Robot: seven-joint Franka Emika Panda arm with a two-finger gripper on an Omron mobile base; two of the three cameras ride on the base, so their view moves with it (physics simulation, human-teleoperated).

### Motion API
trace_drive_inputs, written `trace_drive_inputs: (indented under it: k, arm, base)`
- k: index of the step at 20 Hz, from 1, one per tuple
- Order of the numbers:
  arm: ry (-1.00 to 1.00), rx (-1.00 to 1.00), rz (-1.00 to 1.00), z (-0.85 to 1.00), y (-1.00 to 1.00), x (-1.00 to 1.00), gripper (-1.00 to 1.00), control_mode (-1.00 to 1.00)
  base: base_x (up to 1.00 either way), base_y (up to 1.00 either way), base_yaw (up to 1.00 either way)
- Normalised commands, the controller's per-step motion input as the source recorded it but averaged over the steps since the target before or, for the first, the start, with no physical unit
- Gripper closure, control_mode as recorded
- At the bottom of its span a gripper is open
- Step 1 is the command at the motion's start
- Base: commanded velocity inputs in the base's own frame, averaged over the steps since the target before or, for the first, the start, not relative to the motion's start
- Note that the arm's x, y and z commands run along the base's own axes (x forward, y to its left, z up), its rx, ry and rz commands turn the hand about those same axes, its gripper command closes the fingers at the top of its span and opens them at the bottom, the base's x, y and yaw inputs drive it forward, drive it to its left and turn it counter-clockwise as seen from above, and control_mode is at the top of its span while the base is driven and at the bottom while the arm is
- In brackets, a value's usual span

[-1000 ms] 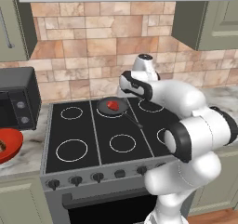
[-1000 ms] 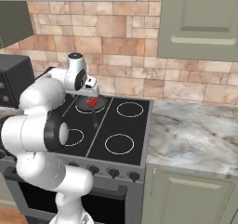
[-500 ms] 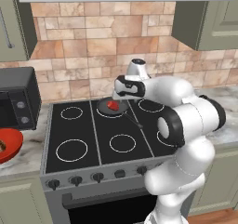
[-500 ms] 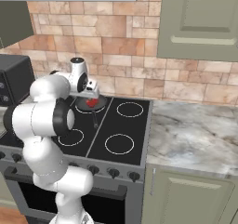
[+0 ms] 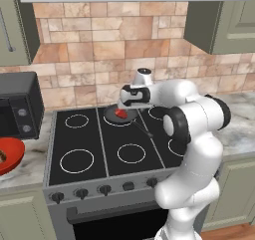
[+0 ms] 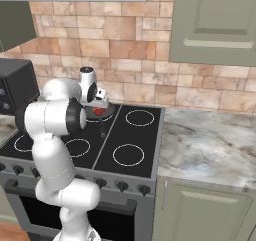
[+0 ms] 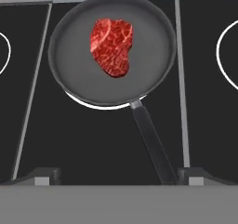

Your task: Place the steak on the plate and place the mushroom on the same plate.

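Our glossy white, round-bodied robot arm (image 5: pixel 191 134)

We see smooth, bulging white shells joined by dark grey-black bands at the joints, a dark cap on the wrist, and a white hand with black panels bearing the gripper (image 7: pixel 118 175) with its two small dark finger tips (image 7: pixel 44 174).

I see the steak (image 7: pixel 111 46), a flat red marbled slab, lying in a dark frying pan (image 7: pixel 69 65) on the stove's rear middle burner, slightly off-centre. Nothing touches it.
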Motion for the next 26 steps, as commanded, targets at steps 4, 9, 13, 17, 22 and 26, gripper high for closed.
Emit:
trace_drive_inputs:
  k: [4, 9, 13, 17, 22, 26]
  arm:
    - [0.0, 0.0, 0.0, -0.31, 0.17, 0.46, -1.0, -1.0]
    - [0.0, 0.0, 0.0, -0.29, 0.16, 0.44, -1.0, -1.0]
    - [0.0, 0.0, 0.0, -0.2, 0.08, 0.42, -1.0, -1.0]
    - [0.0, 0.0, 0.0, -0.12, 0.01, 0.39, -1.0, -1.0]
    - [0.0, 0.0, 0.0, -0.16, 0.0, 0.29, -1.0, -1.0]
    - [0.0, 0.0, 0.0, -0.24, 0.0, 0.12, -1.0, -1.0]
  base:
    - [0.0, 0.0, 0.0]
    - [0.0, 0.0, 0.0]
    - [0.0, 0.0, 0.0]
    - [0.0, 0.0, 0.0]
    - [0.0, 0.0, 0.0]
    - [0.0, 0.0, 0.0]
